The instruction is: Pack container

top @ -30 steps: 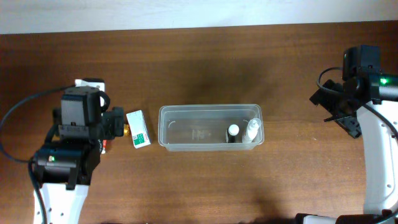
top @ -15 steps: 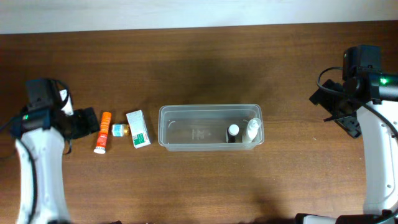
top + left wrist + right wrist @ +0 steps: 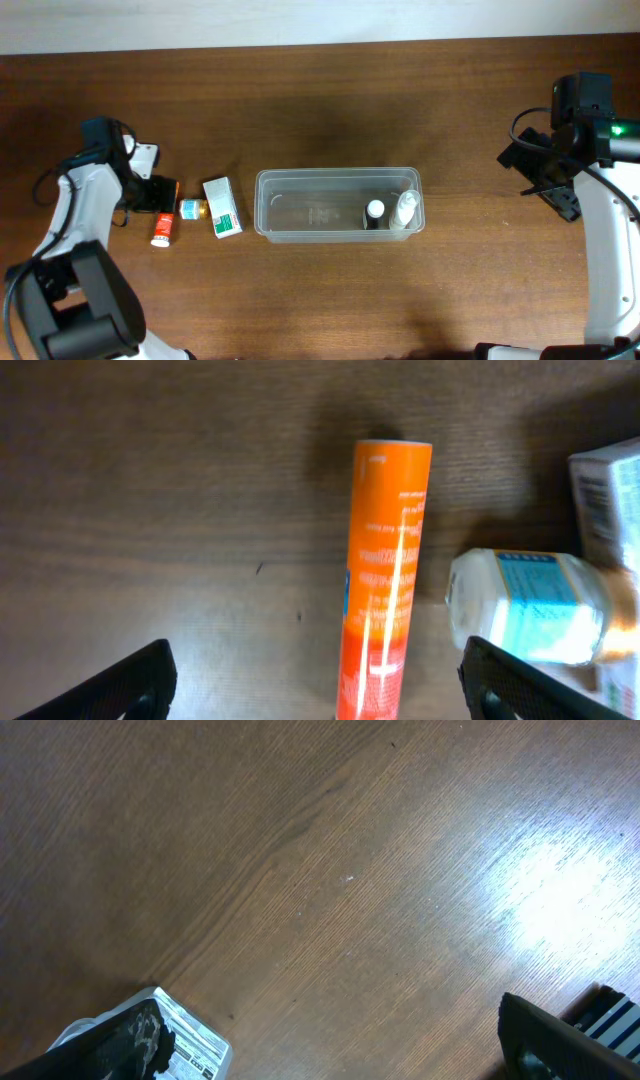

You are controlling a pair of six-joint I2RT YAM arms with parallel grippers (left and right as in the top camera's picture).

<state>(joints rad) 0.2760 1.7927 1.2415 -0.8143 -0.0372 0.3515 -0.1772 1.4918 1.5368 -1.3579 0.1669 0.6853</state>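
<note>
The clear plastic container (image 3: 338,178) sits mid-table and holds a small dark bottle with a white cap (image 3: 374,212) and a clear bottle (image 3: 404,210) at its right end. An orange tube (image 3: 164,222) lies left of it, seen close in the left wrist view (image 3: 388,570). A small bottle with a blue label (image 3: 190,209) lies beside the tube, also in the left wrist view (image 3: 535,605). My left gripper (image 3: 150,193) is open, its fingers (image 3: 318,695) spread either side of the tube's near end. My right gripper (image 3: 545,170) is open and empty over bare table at the far right (image 3: 330,1050).
A white-and-green cardboard box (image 3: 222,207) lies between the small bottle and the container; its edge shows in the left wrist view (image 3: 610,500). The wooden table (image 3: 330,90) has a light strip along its far edge.
My left arm swung out from over the items, uncovering the tube and small bottle, then came in again, so the gripper now sits at the tube's top end. The right arm has not moved.
</note>
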